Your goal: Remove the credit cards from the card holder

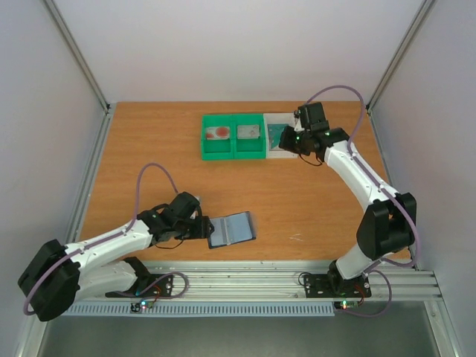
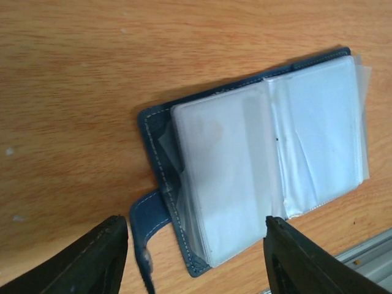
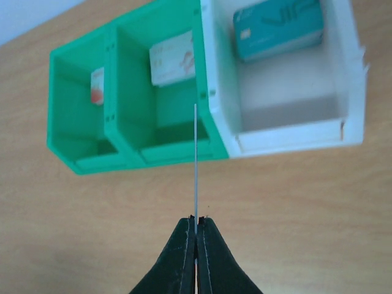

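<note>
The card holder [image 1: 230, 229] lies open on the table near the front, dark blue with clear empty-looking sleeves [image 2: 263, 153]. My left gripper [image 1: 202, 227] is open at its left edge; in the left wrist view [image 2: 196, 263] the holder's near corner lies between the fingers [image 2: 98, 260]. My right gripper [image 1: 286, 137] is shut on a thin card seen edge-on [image 3: 195, 165], held above the bins; in the right wrist view [image 3: 196, 228] its jaws are pressed together. A teal card [image 3: 278, 27] lies in the white bin [image 3: 349, 73]. A pale card with a red blotch [image 1: 220, 133] lies in the left green compartment.
The green two-compartment bin [image 1: 233, 152] and the white bin [image 1: 279, 155] stand side by side at the back middle. Another pale card [image 3: 173, 58] lies in the middle compartment. The holder's strap tab [image 2: 147, 214] sticks out toward my left fingers. A metal rail [image 1: 297, 279] runs along the table's front edge.
</note>
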You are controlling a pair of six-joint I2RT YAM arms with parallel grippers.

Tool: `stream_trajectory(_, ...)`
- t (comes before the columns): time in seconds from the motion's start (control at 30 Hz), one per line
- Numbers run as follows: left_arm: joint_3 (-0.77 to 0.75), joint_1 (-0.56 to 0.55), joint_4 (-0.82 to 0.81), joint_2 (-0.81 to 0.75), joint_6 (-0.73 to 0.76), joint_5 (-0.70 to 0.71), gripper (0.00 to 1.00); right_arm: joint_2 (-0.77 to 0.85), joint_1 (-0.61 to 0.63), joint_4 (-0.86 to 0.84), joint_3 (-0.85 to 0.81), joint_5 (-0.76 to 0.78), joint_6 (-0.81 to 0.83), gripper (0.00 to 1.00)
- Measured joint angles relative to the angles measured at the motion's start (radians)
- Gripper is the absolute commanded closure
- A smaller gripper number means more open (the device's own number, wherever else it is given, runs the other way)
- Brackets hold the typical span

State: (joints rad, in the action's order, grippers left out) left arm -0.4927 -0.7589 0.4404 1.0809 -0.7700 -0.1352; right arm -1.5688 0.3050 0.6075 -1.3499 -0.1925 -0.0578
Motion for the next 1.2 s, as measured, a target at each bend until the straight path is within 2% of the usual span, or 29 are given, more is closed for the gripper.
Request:
stream_trajectory(0.23, 0.007, 0.0, -0.057, 0.069, -0.006, -0.026, 0.41, -0.103, -0.019, 0.014, -0.136, 0.109, 0.077, 0.99)
stream_trajectory(0.47, 0.006, 0.0, -0.119, 0.088, -0.002, -0.09, 0.4, -0.244, -0.074, 0.03, -0.269, 0.126, 0.128, 0.99)
stream_trajectory(0.7, 0.006, 0.0, -0.205, 0.088, 0.005, -0.124, 0.42, -0.389, -0.121, 0.042, -0.378, 0.08, 0.145, 0.99)
stream_trajectory(0.87, 0.006, 0.0, -0.236, 0.098, 0.021, -0.124, 0.37, -0.484, -0.12, 0.049, -0.453, 0.041, 0.151, 0.99)
stream_trajectory(1.2, -0.005, 0.0, -0.21, 0.054, 0.061, -0.079, 0.35, -0.658, -0.127, 0.061, -0.602, -0.075, 0.154, 0.99)
